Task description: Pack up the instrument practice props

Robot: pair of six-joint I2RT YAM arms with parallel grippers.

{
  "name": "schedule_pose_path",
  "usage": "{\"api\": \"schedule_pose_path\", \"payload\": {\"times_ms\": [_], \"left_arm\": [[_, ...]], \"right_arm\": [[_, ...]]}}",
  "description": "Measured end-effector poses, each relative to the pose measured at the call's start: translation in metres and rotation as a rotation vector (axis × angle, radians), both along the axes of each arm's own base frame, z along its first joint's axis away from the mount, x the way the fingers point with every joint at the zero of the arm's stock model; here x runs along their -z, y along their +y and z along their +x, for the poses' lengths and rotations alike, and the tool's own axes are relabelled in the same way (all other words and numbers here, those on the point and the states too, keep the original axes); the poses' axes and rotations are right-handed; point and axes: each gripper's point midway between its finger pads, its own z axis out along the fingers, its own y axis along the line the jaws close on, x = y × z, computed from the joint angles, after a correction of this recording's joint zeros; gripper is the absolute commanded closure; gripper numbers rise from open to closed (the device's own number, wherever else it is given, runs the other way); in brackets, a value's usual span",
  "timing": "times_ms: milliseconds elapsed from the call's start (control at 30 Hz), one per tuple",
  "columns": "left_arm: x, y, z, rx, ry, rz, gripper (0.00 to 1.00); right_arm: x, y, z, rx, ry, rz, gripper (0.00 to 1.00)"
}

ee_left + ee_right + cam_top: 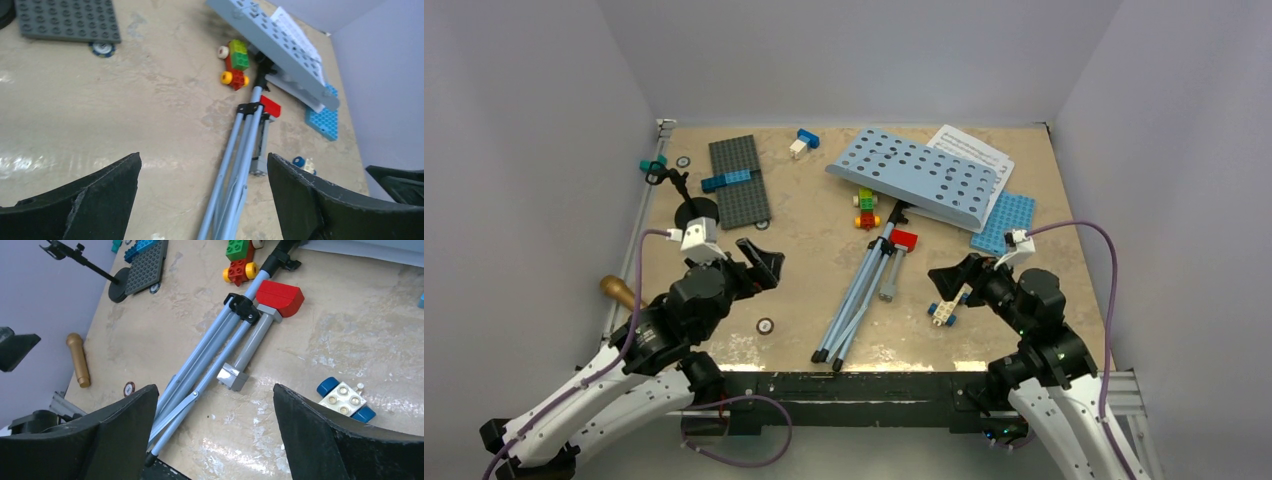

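The light-blue music stand lies on its side: its perforated desk point(914, 175) is at the back centre, and its folded tripod legs point(859, 300) run toward the near edge. White sheet-music pages point(972, 148) lie under the desk's far side. A gold-brown toy microphone point(619, 291) rests at the table's left edge. The black round-base mic stand point(696, 212) is at the back left. My left gripper point(764, 264) hovers open to the left of the legs point(235, 165). My right gripper point(946, 282) is open to their right, near the white-and-blue wheeled brick. Neither holds anything.
A grey baseplate point(740, 180) sits at the back left, a blue baseplate point(1004, 222) at the right. A red brick point(905, 239) on a grey bar lies against the legs. A brick car point(866, 208) and a white-and-blue wheeled brick point(944, 312) lie nearby. A small disc point(765, 325) lies near the front.
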Motion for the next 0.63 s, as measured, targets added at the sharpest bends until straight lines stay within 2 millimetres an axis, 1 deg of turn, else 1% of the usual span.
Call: {"api": "schedule_pose_path", "payload": {"times_ms": [133,233,300,400,633], "left_arm": [[0.025,0.017,-0.005,-0.067,0.081,0.068,0.0],[0.04,0.024,-0.007,-0.092,0.133,0.118,0.0],[0.046,0.027,-0.009,-0.1,0.155,0.14,0.0],[0.049,0.03,-0.01,-0.107,0.165,0.151,0.0],[0.049,0.035,-0.013,-0.12,0.165,0.147,0.0]], "right_arm": [[0.004,-0.004,0.001,0.033,0.027,0.004,0.06],[0.002,-0.005,0.002,0.044,0.03,0.006,0.05],[0.0,-0.006,0.003,0.053,0.029,0.004,0.04],[0.0,-0.007,0.004,0.056,0.031,0.001,0.03],[0.001,-0.007,0.004,0.054,0.029,-0.005,0.03]]}}
